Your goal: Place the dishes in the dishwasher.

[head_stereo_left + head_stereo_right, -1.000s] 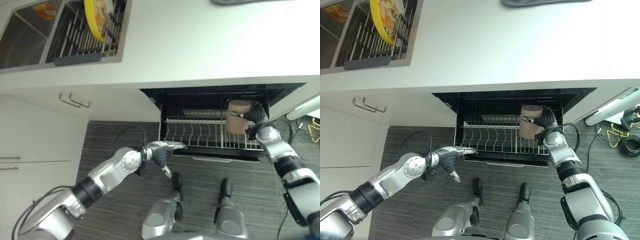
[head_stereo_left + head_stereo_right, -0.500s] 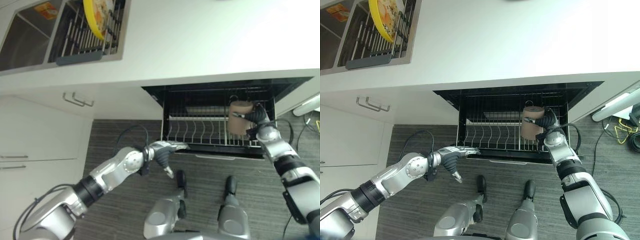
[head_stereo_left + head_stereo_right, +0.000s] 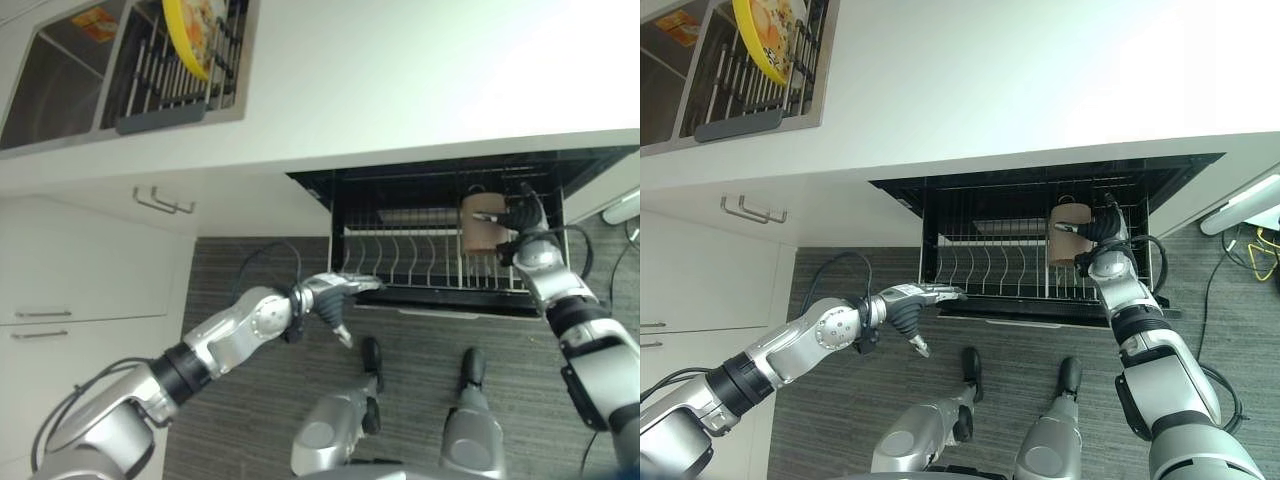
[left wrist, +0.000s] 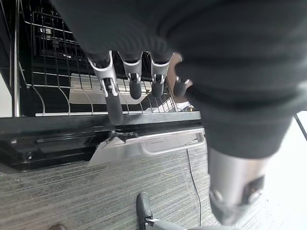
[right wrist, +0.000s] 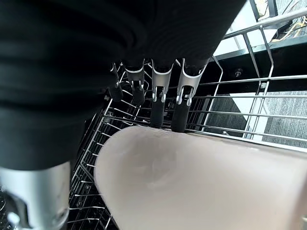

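Nearest us, our left hand (image 3: 340, 296) rests with relaxed, spread fingers on the front edge of the pulled-out dishwasher rack (image 3: 400, 275), holding nothing. Further in, our right hand (image 3: 1108, 225) has its fingers spread open beside a tan cup (image 3: 1068, 233) standing among the rack's wires. We judge the cup stiff, light, smooth and breakable; its side wall offers the safest hold. Farthest off, a yellow plate (image 3: 190, 30) stands in the worktop's drying rack (image 3: 160, 80).
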Motion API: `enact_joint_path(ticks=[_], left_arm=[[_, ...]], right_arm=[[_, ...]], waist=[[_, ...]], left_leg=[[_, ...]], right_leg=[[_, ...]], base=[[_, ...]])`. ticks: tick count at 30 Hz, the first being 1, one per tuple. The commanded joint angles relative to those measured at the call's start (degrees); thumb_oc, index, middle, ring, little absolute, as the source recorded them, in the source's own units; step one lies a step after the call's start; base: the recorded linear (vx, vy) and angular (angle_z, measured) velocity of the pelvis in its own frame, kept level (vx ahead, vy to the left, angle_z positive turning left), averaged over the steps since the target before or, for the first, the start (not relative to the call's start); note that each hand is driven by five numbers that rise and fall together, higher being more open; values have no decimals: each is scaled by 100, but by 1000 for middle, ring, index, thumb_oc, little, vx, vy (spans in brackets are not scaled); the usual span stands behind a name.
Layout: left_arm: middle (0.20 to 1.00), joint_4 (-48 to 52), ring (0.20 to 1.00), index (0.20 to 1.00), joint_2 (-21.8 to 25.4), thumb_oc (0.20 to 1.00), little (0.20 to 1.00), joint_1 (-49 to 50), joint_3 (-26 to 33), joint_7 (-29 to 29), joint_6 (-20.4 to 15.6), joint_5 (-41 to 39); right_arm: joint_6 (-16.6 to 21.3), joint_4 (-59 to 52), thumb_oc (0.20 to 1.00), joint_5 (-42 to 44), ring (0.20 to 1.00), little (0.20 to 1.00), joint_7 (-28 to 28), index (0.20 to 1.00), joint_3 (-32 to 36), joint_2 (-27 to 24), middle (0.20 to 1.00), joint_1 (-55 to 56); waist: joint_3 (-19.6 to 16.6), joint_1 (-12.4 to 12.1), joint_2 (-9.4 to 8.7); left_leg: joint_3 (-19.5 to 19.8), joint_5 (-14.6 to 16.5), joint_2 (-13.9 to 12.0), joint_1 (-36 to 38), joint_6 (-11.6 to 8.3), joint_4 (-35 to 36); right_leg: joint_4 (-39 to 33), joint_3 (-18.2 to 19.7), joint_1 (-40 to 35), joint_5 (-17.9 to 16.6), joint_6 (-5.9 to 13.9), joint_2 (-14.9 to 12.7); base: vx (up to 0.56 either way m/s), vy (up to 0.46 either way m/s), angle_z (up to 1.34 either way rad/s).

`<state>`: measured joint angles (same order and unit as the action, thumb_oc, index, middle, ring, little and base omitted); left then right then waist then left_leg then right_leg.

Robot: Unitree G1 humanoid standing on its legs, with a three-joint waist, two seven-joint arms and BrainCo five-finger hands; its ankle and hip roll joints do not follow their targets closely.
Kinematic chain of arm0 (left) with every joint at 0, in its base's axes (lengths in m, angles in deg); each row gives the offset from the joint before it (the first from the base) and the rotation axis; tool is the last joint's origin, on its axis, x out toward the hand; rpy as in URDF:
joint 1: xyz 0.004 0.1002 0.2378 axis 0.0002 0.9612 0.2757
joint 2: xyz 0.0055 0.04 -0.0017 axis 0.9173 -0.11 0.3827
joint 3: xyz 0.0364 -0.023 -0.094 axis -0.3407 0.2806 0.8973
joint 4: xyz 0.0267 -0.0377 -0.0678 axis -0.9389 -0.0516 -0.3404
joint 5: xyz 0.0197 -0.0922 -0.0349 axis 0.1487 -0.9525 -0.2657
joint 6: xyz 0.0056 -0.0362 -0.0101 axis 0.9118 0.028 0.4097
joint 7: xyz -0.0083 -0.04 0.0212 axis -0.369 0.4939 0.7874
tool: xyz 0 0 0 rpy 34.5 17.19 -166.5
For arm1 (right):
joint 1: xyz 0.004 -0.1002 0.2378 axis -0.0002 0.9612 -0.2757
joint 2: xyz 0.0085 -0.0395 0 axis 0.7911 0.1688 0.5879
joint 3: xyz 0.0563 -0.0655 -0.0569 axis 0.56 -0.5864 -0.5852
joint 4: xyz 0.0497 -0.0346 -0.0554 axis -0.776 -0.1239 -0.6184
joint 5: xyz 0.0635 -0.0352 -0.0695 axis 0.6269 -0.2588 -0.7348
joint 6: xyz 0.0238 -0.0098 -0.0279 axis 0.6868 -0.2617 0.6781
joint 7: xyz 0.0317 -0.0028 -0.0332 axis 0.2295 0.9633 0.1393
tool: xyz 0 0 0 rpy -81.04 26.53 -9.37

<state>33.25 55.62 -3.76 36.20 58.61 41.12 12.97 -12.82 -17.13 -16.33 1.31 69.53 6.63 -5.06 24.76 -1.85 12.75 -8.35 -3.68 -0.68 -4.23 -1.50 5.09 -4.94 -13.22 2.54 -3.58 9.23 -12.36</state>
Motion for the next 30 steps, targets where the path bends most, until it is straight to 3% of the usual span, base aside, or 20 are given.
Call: enact_joint_path(ticks=[1,8,11,15,18,20,22,25,30], left_arm=[[1000,222,1000,1000,-101,1000,1000,-34,108,-32,-168,28],[1000,205,1000,1000,-146,1000,1000,134,90,86,-138,180],[1000,192,1000,1000,-214,1000,1000,294,87,166,-101,248],[1000,246,1000,1000,-289,1000,1000,627,158,299,96,285],[1000,219,1000,1000,-333,1000,1000,871,213,506,179,245],[1000,191,1000,1000,-403,1000,1000,1136,343,751,291,209],[1000,80,1000,1000,-446,1000,1000,1545,553,1129,328,243],[1000,31,1000,1000,-436,1000,1000,1730,716,1285,281,251],[1000,57,1000,1000,-378,1000,1000,2319,1512,2535,-445,53]], right_arm=[[54,80,1000,-32,1000,1000,-324,1000,-9,-14,1000,-324],[237,-109,1000,168,1000,1000,-594,1000,101,39,1000,-233],[601,-330,1000,1074,1000,1000,-935,1000,265,174,1000,-55],[869,-1536,1000,1502,1000,1000,-1584,1000,764,573,1000,628],[1054,-2336,1000,1607,1000,1000,-1749,1000,898,694,1000,1157],[1393,-3128,1000,1768,1000,1000,-1844,1000,1046,804,1000,1777],[1678,-4405,1000,1719,1000,1000,-1615,1000,1211,920,1000,2846],[1760,-4939,1000,1631,1000,1000,-1429,1000,1265,938,1000,3276],[2186,-6163,1000,1527,1000,1000,-410,1000,1528,802,1000,4265]], waist=[[138,-49,-199],[117,-46,-223],[44,0,-204],[-99,172,-236],[-187,284,-265],[-259,403,-285],[-367,610,-353],[-405,704,-411],[-597,880,-703]], left_leg=[[41,134,-157,-416,-222,-424],[55,217,-147,-374,-204,-531],[21,263,-146,-247,-201,-548],[-71,348,-153,-38,-174,-549],[-139,367,-167,64,-154,-542],[-200,388,-182,155,-140,-535],[-333,409,-203,250,-116,-548],[-393,415,-228,263,-113,-569],[-559,429,-341,357,-130,-553]], right_leg=[[850,-80,604,10,218,-625],[894,-59,556,53,199,-615],[837,-37,405,64,188,-622],[802,54,226,109,199,-616],[785,104,150,114,205,-606],[774,154,94,120,220,-600],[778,246,54,120,242,-603],[789,287,53,124,251,-594],[730,268,-34,130,282,-520]], base=[[0,0,0],[4,-2,0],[68,22,-2],[85,40,-6],[81,40,-8],[106,60,-10],[118,69,-15],[20,-2,-21],[-4,-65,-13]])
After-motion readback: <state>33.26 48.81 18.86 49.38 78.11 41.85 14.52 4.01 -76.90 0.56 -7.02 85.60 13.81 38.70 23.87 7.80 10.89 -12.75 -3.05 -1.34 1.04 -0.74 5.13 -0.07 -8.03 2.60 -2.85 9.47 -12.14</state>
